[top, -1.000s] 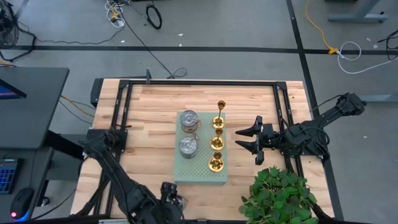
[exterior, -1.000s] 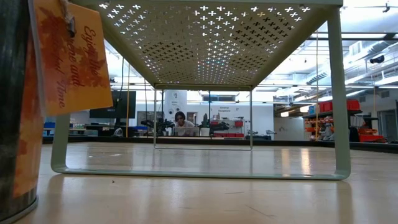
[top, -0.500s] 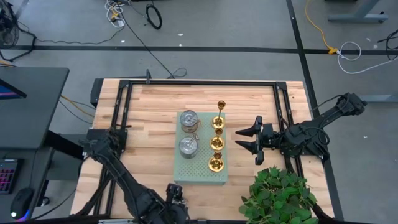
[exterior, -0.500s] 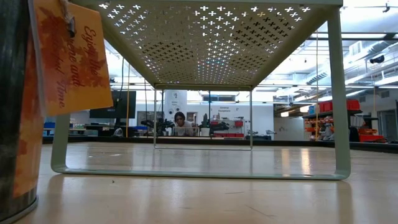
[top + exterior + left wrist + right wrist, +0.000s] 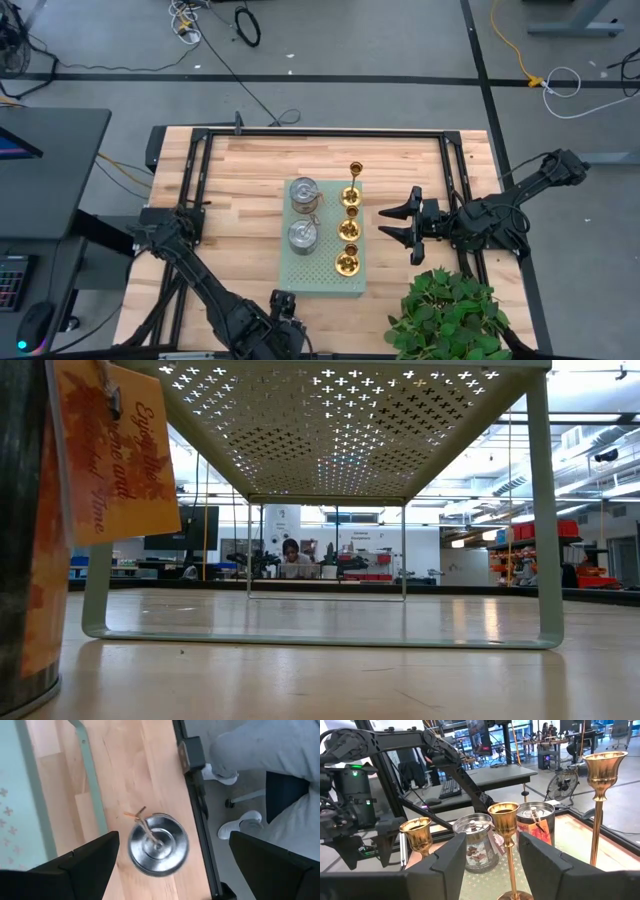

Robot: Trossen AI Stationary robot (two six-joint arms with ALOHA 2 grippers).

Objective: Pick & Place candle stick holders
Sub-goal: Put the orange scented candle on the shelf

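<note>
A pale green perforated board [image 5: 320, 272] stands on legs in the middle of the table. On it are two squat silver holders [image 5: 304, 193] [image 5: 303, 236] and three gold holders, one tall and slender [image 5: 354, 172] and two shorter [image 5: 348, 230] [image 5: 347, 263]. The third silver holder [image 5: 158, 844] stands on the wood by the near edge, with an orange tag [image 5: 115, 450]. My left gripper [image 5: 172, 870] is open above it, one finger on either side, not touching. My right gripper [image 5: 398, 225] is open and empty, right of the board, facing the gold holders [image 5: 503, 815].
A green leafy plant [image 5: 450, 315] fills the table's near right corner. A black frame rail [image 5: 197, 805] runs along the near edge. A person in grey trousers and white shoes [image 5: 227, 775] sits just beyond it. Bare wood lies left of the board.
My left gripper has shifted a little toward the table's right edge along the near edge, and now covers the silver holder in the high view.
</note>
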